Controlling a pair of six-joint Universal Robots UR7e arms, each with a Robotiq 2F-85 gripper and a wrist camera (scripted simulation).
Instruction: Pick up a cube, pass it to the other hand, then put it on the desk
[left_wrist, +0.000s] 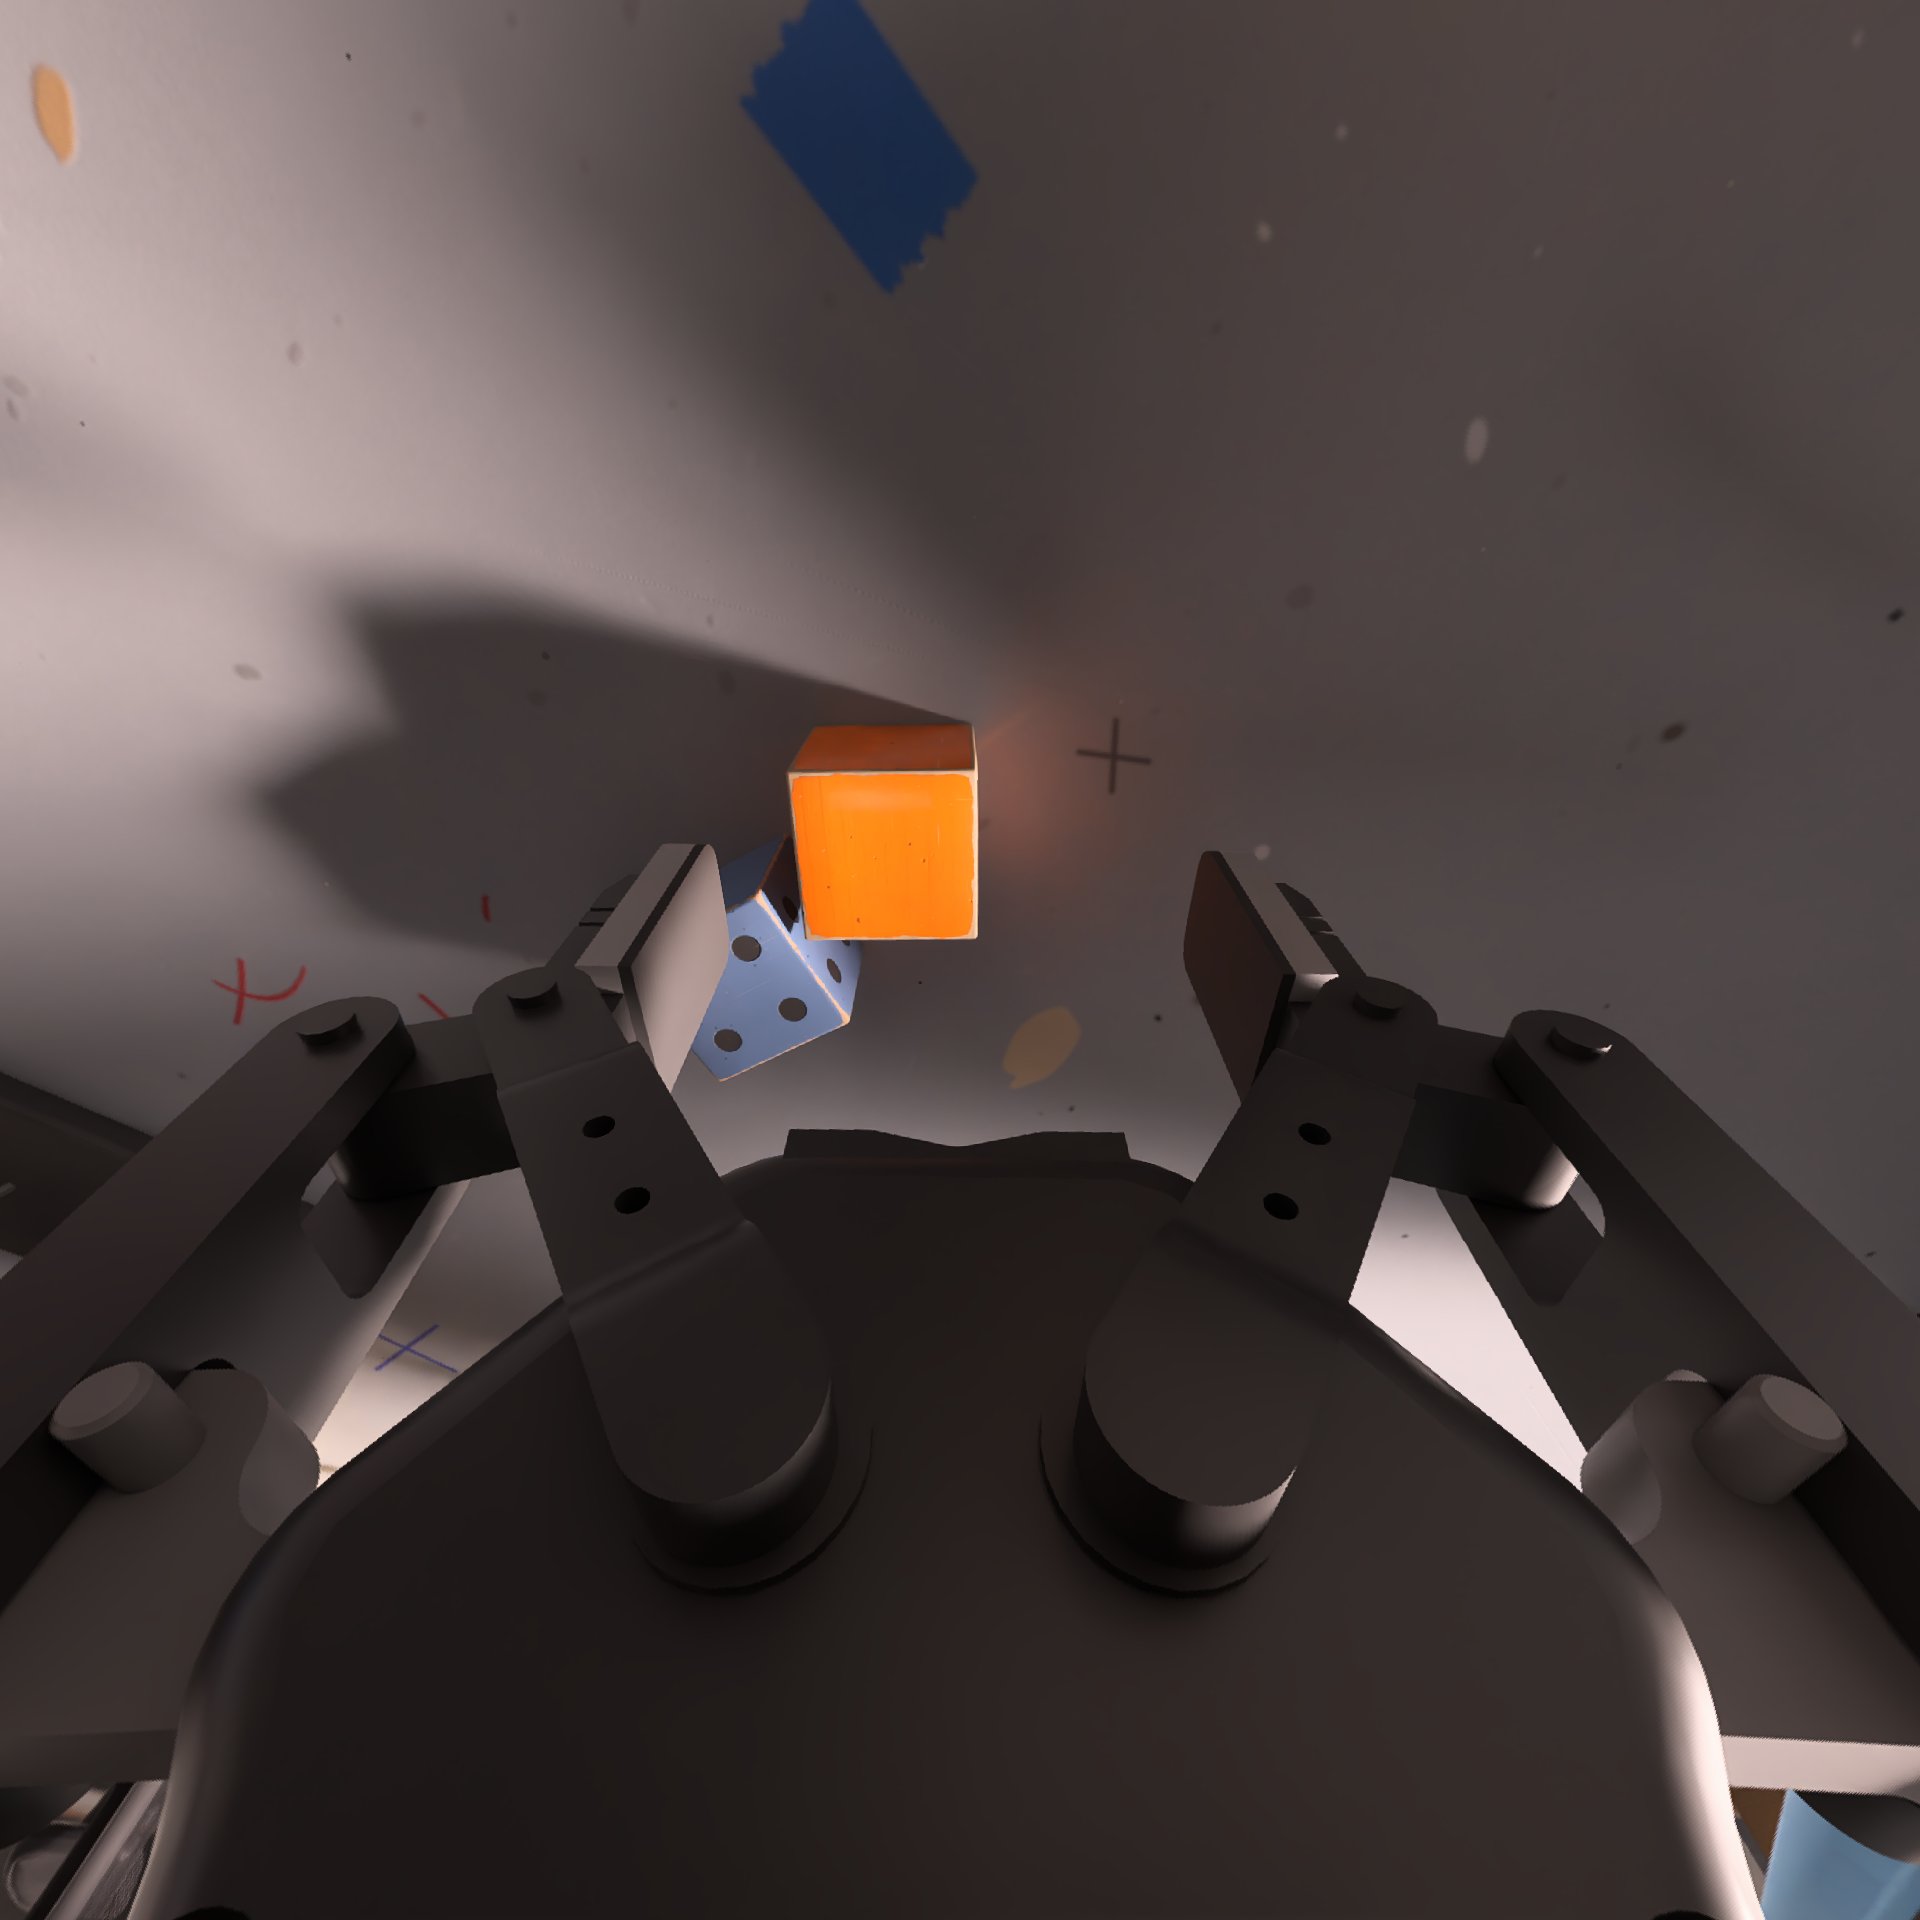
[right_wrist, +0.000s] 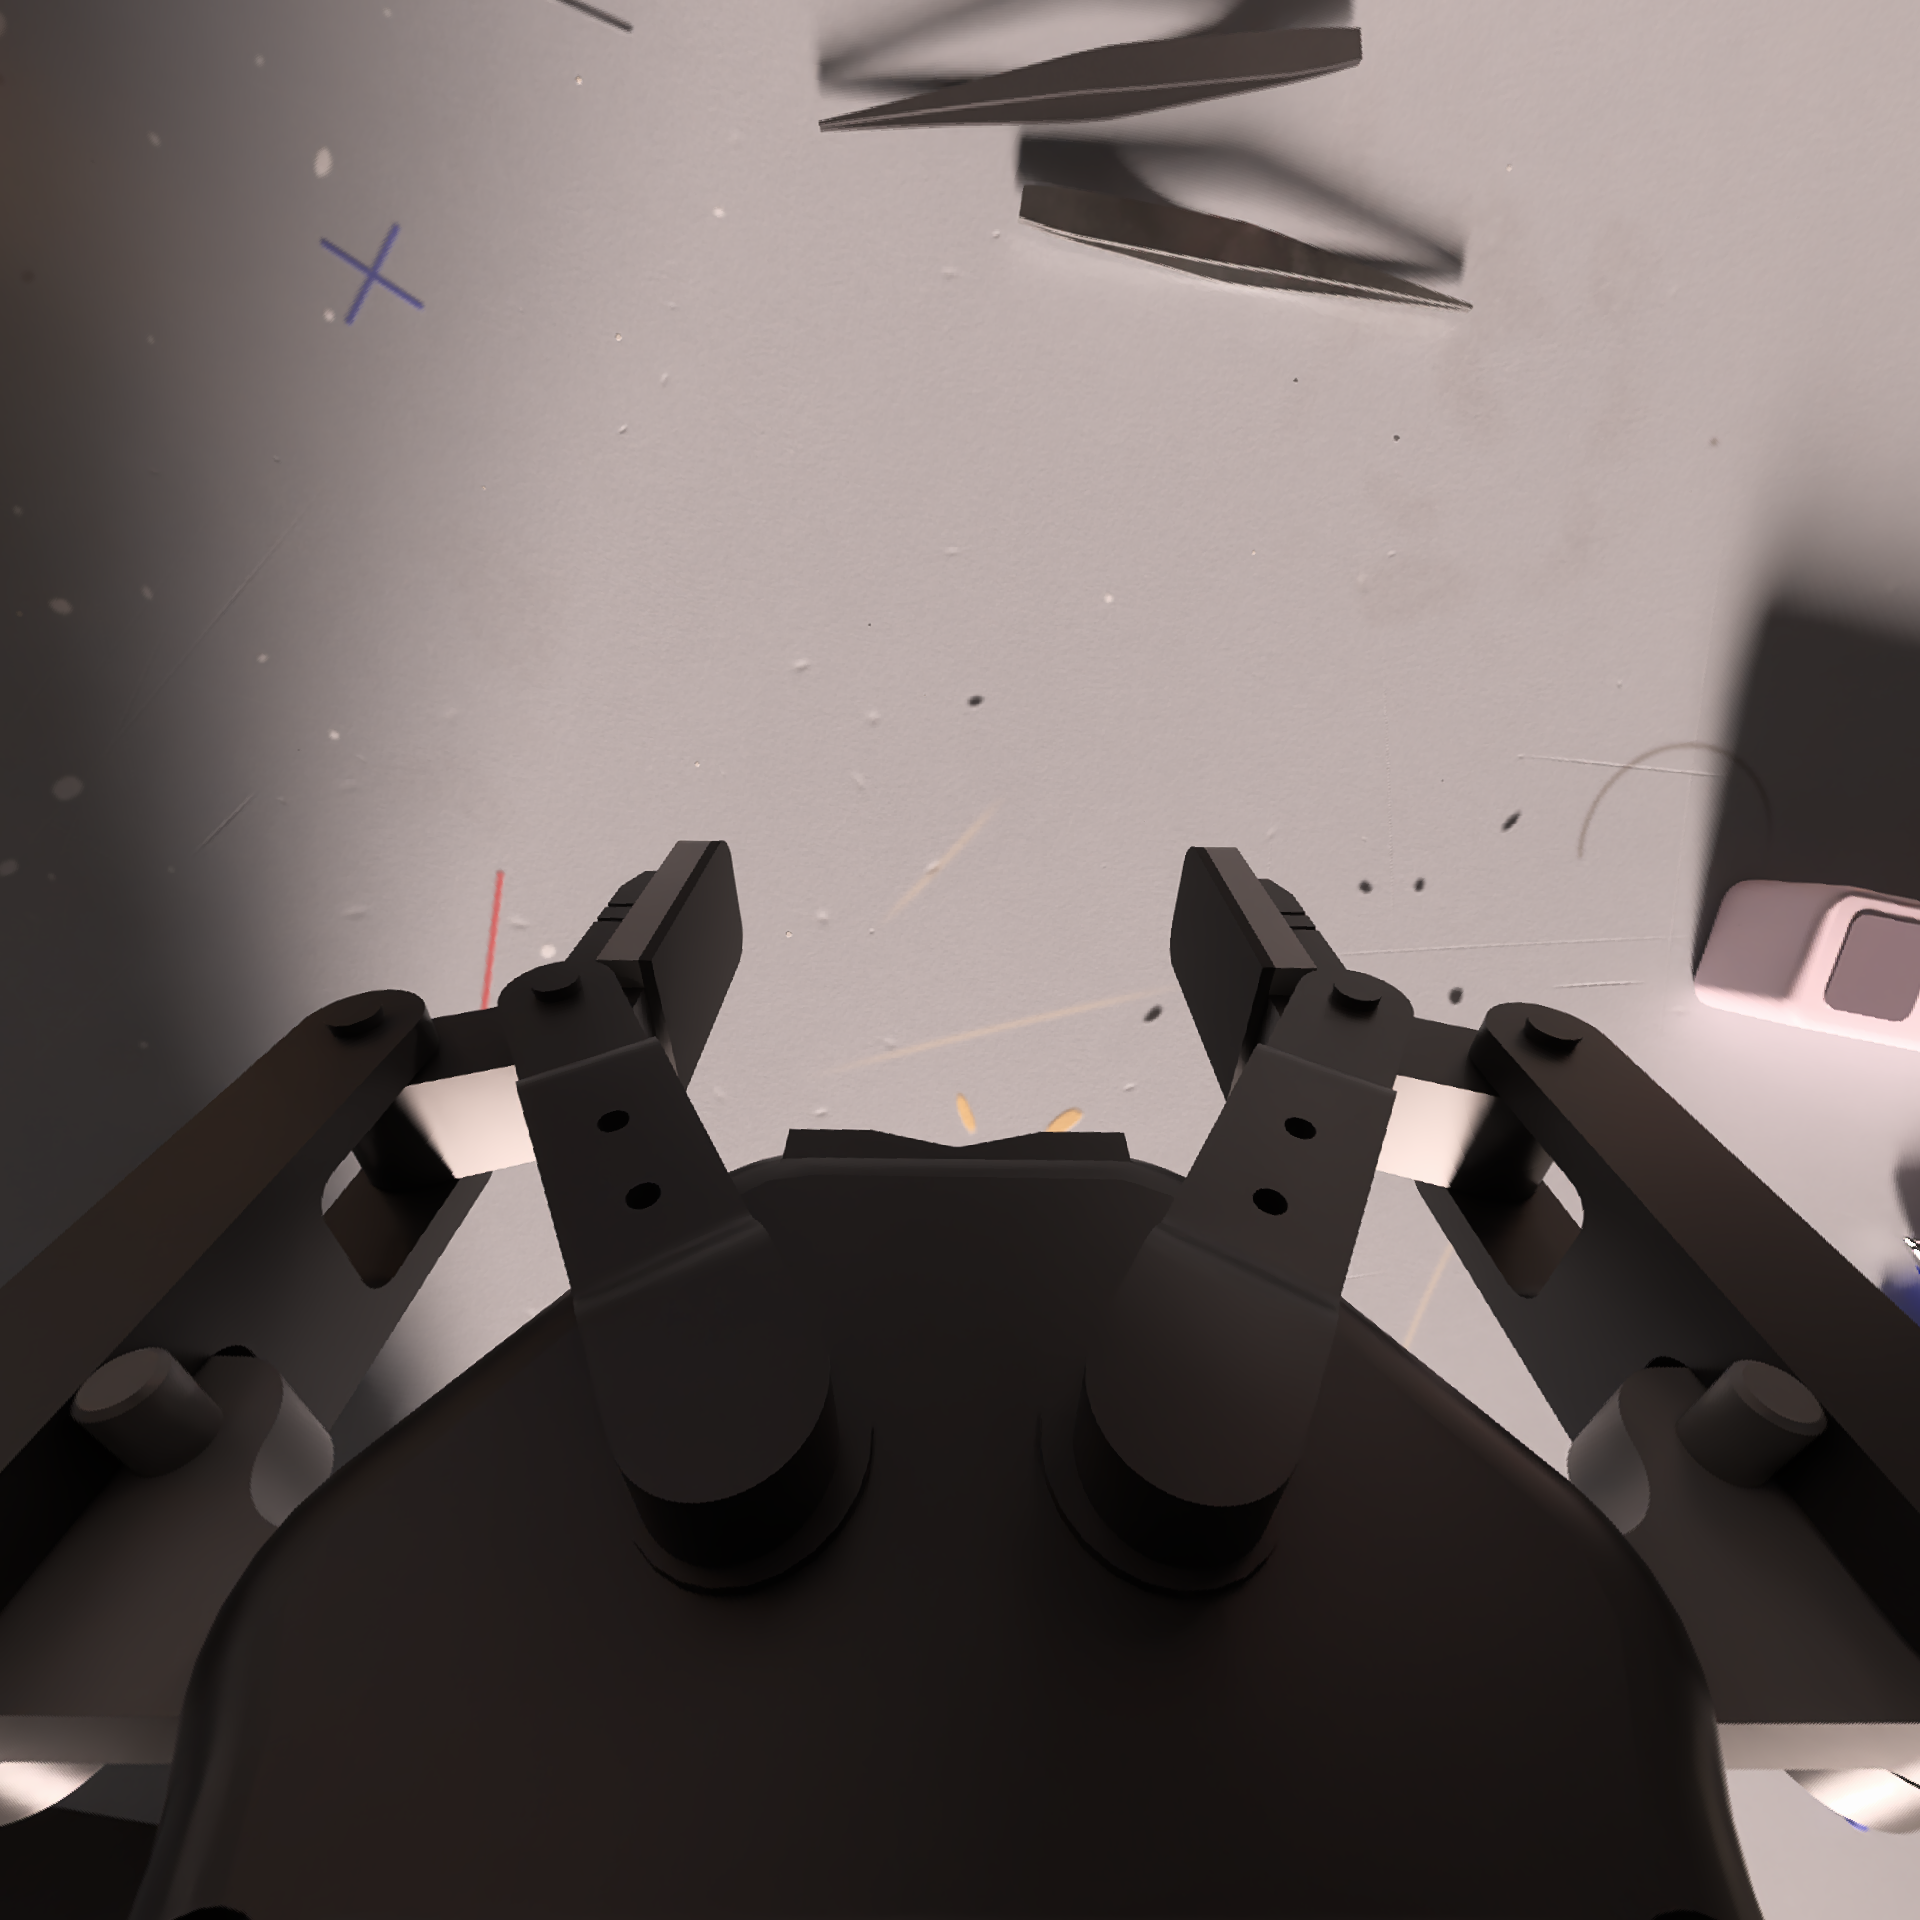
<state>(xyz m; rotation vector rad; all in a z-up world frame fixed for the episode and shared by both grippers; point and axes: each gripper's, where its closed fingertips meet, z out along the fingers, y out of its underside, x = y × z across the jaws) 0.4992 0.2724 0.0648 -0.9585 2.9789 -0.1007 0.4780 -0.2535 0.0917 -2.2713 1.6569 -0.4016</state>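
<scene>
Left gripper (left_wrist: 956, 914) is spread wide, nothing between the pads. Orange cube (left_wrist: 883, 847) sits on the desk (left_wrist: 1455, 520) just ahead of the fingertips, slightly toward the left finger's side of centreline, one flat face square to the camera. As a cube it has no long axis, so any pair of opposite faces will do, and its side faces look roughly parallel to the pads.

Catch: a light-blue die (left_wrist: 774, 997) with dark pips is tucked against the cube's lower-left corner, tilted, partly hidden behind the left fingertip (left_wrist: 675, 935). Can't tell if the pad is touching the die. Judgement — closing from here risks the left finger pushing the die into the cube rather than seating on the cube face. A small shift toward the left finger's side would centre the cube first.

Right gripper (right_wrist: 956, 925) is also wide and empty, over bare desk. Neither cube nor die shows in its view; only two flat dark objects (right_wrist: 1226, 229) near the top edge and a pale box-like thing (right_wrist: 1808, 961) at the right edge.

So the left arm is clearly nearer; pick not yet made, handover and placement still to come. Blue tape strip (left_wrist: 862, 135) lies near the top edge, well clear of the cube.
</scene>
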